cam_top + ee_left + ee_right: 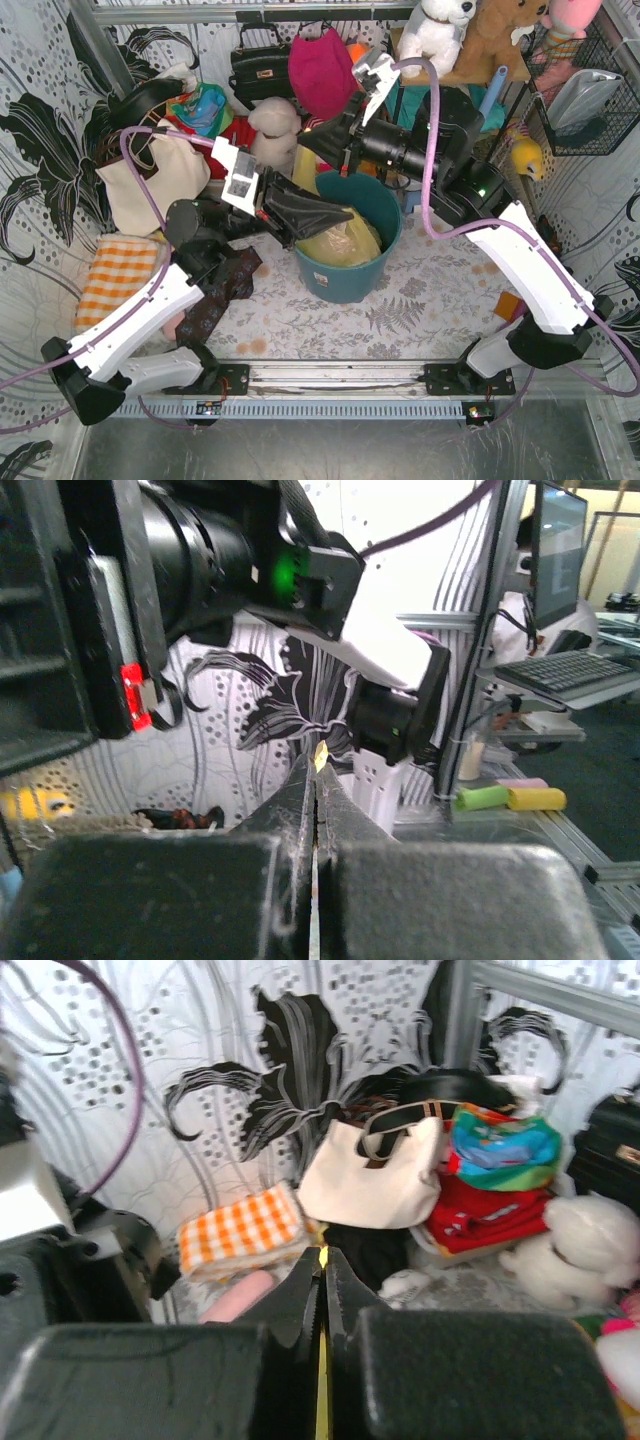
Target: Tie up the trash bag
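Observation:
The yellow trash bag [343, 240] sits inside the round teal bin [385, 262] at the table's middle. My left gripper [345, 213] reaches over the bin from the left and is shut on a thin edge of the bag; a yellow sliver [320, 756] pokes out past its tips. My right gripper [306, 140] is raised above the bin's back left rim and is shut on another strip of the bag, yellow film [322, 1257] showing between its jaws. A yellow strip [306, 168] runs up from the bin to it.
A cream tote bag [150, 180] and an orange checked cloth [115, 278] lie at the left. A dark patterned cloth [215, 290] lies by the left arm. Bags, clothes and plush toys [275, 125] crowd the back. A wire basket [585, 85] hangs at the right.

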Motion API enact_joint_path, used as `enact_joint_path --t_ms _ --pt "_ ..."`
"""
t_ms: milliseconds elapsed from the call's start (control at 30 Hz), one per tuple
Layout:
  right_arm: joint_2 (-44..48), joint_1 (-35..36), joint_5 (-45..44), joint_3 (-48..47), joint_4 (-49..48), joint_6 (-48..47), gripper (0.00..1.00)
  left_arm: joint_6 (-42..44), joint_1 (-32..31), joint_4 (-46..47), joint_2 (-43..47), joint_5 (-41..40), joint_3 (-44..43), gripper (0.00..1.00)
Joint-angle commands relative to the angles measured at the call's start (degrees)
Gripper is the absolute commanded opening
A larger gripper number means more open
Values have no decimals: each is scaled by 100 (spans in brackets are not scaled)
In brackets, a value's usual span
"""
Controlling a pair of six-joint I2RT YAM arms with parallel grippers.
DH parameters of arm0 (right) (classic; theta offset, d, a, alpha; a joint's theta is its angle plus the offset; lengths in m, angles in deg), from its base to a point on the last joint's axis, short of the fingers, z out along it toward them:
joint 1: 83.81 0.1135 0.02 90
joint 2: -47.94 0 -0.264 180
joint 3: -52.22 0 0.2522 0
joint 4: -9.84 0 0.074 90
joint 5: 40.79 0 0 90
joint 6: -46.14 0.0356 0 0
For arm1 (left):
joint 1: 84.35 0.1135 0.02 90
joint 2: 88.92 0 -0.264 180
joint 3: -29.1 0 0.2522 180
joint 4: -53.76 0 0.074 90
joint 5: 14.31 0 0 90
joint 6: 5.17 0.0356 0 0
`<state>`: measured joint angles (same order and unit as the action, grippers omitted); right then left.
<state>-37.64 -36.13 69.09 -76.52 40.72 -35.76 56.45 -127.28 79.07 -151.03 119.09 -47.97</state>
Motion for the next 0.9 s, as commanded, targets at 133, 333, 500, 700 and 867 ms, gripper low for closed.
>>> enact_joint_path --t_ms 133,333,500,700,867 --pt "535 15 -1785 592 -78 294 0 345 367 106 -625 -229 -761 0" --pt "837 -195 -2117 1138 -152 827 0 -414 749 1036 -1283 546 -1224 0" --pt "1212 -766 -1704 1787 -464 1452 0 -902 1033 1602 -1576 634 -1333 0" --pt "1388 -1254 -886 2319 -946 2054 0 -1167 1171 1833 -1694 811 -1324 0" --pt "1104 -1529 249 2308 -1655 2645 0 -1627 1178 2264 -1840 1179 -1480 0"
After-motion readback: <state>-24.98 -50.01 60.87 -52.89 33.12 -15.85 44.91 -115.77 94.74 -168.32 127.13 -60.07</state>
